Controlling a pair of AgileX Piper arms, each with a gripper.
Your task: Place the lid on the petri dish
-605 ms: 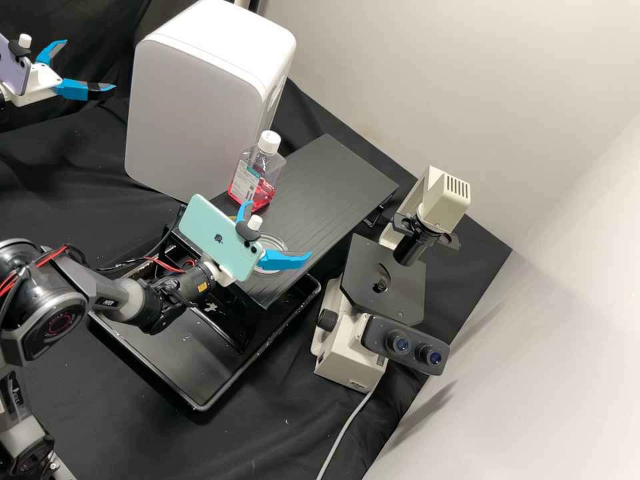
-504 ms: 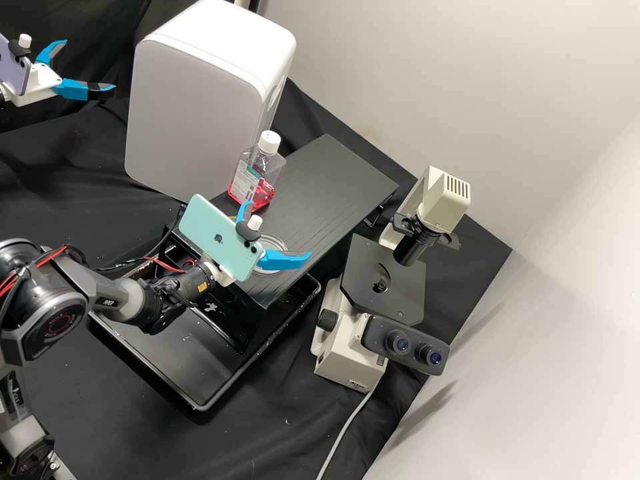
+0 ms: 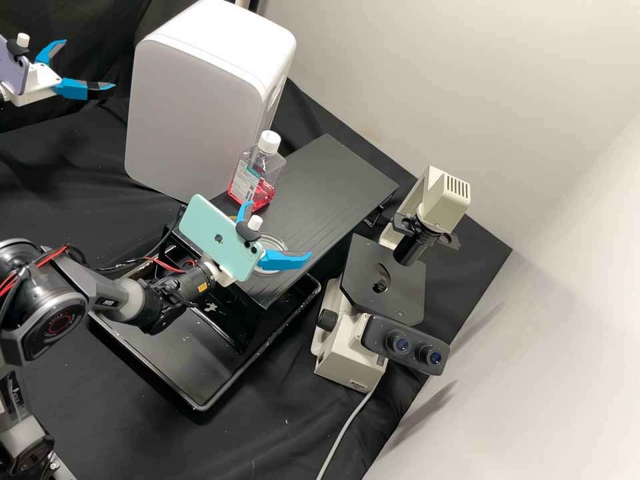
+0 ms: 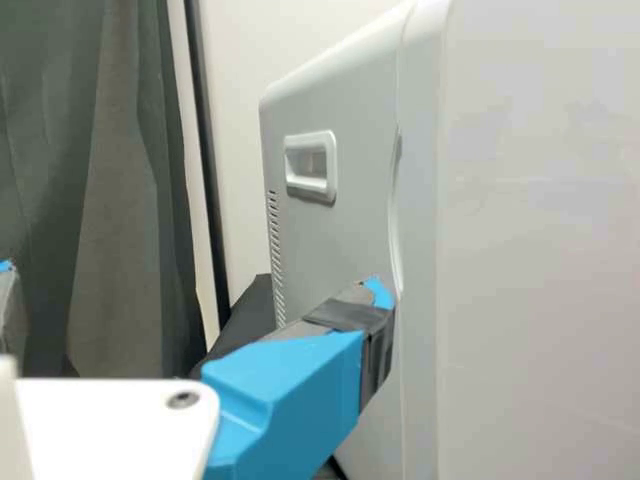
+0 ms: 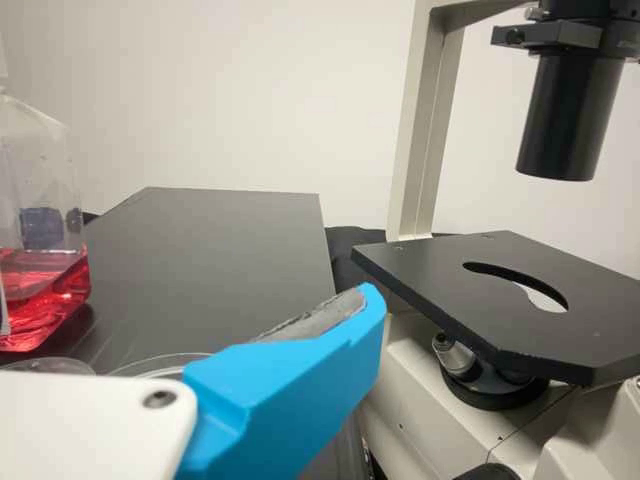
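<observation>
Petri dish [image 3: 269, 243] lies flat, round face up, on the black platform [image 3: 327, 180] just in front of the pink flask [image 3: 255, 175]. Right claw [image 3: 280, 229] is spread wide with the dish between its fingers, not clamped on it. The left claw [image 3: 88, 65] hangs open and empty well away from the flask, past the white box [image 3: 200, 93].
</observation>
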